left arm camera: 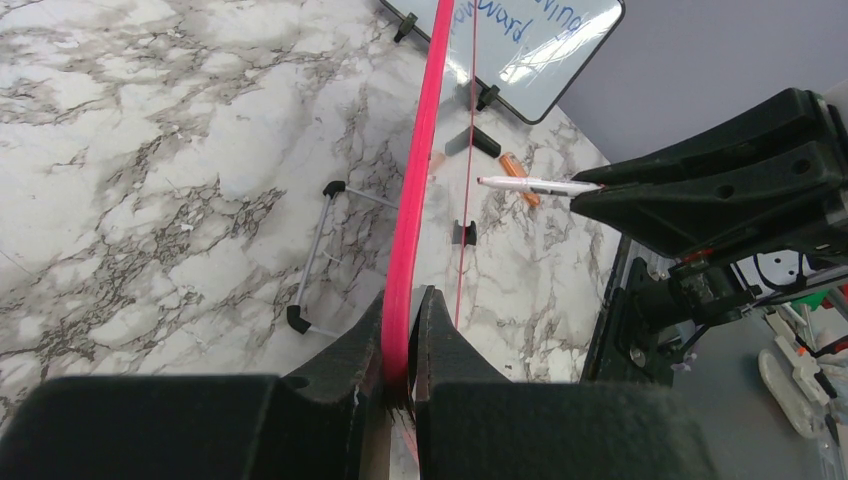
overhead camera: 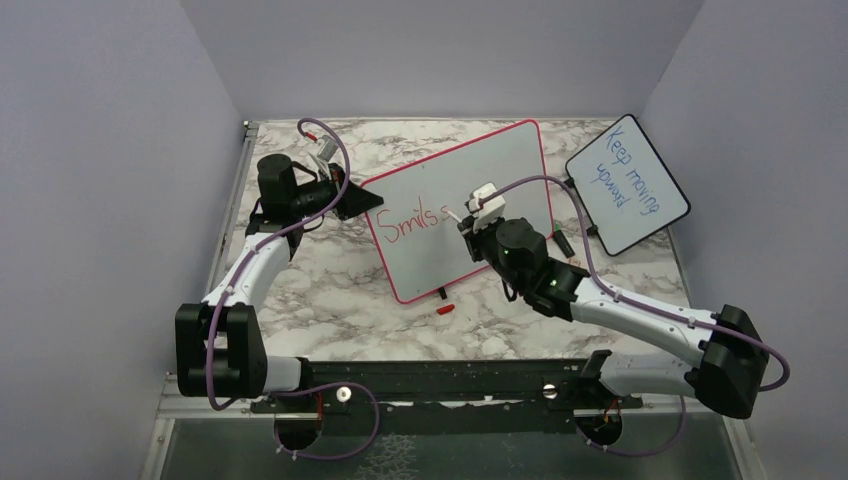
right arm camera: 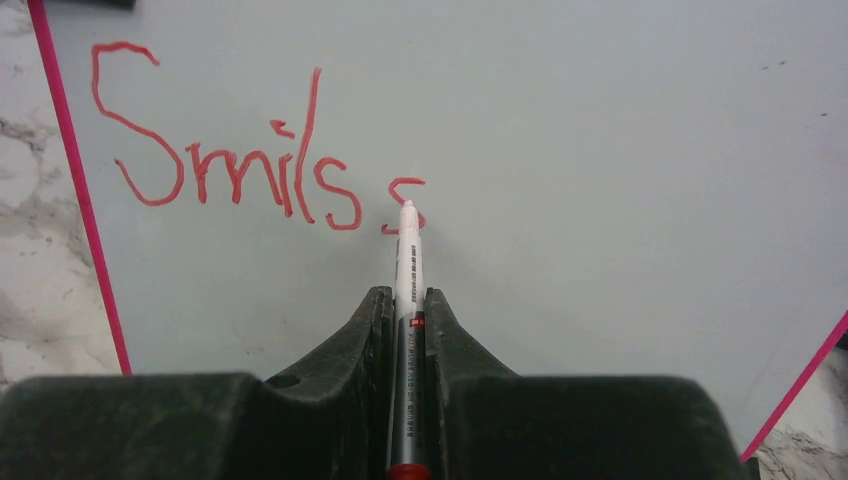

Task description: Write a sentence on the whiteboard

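Observation:
The whiteboard (overhead camera: 480, 185) with the red-pink frame stands tilted at the table's middle. Its red sentence (overhead camera: 405, 222) reads "Smils s" at this moment, also in the right wrist view (right arm camera: 235, 170). My left gripper (overhead camera: 352, 197) is shut on the whiteboard's left frame edge (left arm camera: 412, 220); the jaws pinch the pink rim. My right gripper (overhead camera: 468, 222) is shut on a red marker (right arm camera: 407, 300). The marker tip (right arm camera: 407, 208) is just off the board, in front of the second "s". In the left wrist view the marker (left arm camera: 535, 185) points at the board's face.
A smaller black-framed board (overhead camera: 628, 182) with blue writing "Keep moving upward" stands at the back right. A red marker cap (overhead camera: 445, 309) lies on the marble table (overhead camera: 330, 290) in front of the whiteboard. The whiteboard's wire stand (left arm camera: 315, 255) rests behind it.

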